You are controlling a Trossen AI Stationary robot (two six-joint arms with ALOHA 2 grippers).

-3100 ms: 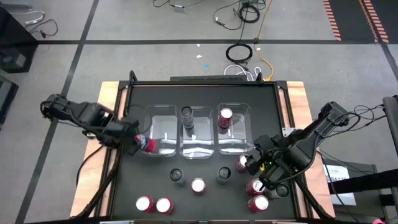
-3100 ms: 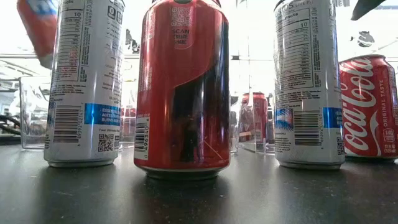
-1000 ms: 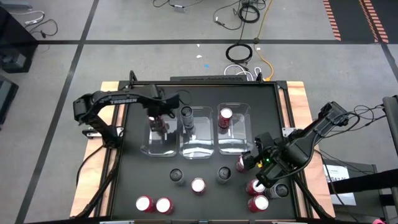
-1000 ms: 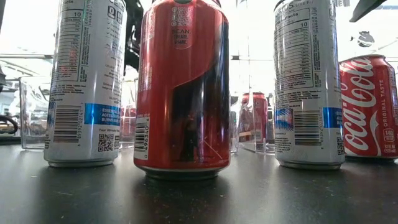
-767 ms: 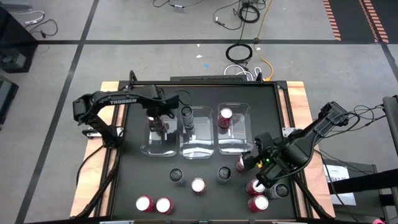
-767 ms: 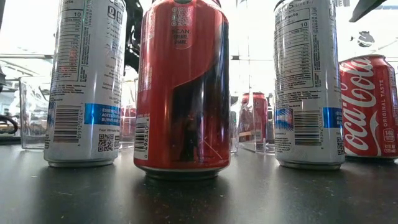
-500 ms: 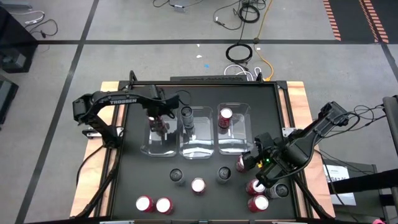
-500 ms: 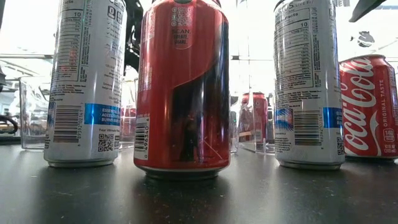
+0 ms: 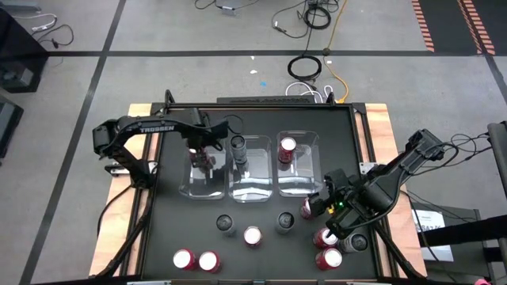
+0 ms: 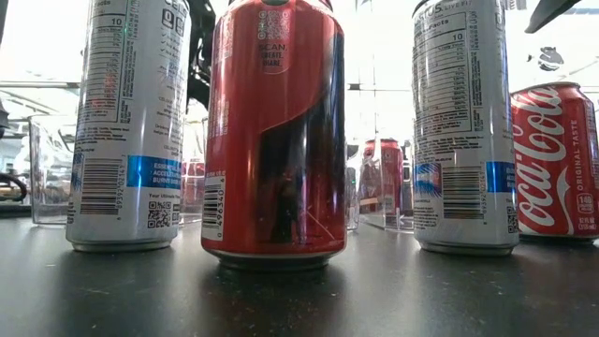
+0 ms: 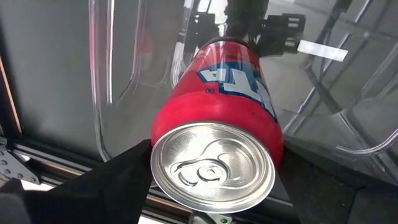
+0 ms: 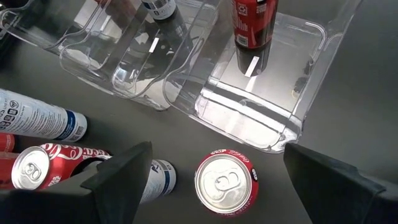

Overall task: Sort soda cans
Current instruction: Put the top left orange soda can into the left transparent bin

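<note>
Left end effector [image 9: 203, 152], upper left of the high view, has let go of a red can [image 11: 216, 149] standing in the leftmost bin [image 9: 204, 170]; smooth, rigid, best held mid-body. Right end effector [image 9: 326, 207] hovers, fingers apart.

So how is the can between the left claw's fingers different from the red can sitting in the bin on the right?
The can between the left claw's open fingers stands in the left bin; the red can in the right bin stands alone, with no claw on it. The left can carries blue and white lettering; the right can shows white print on red. Both are red with silvery tops.
</note>
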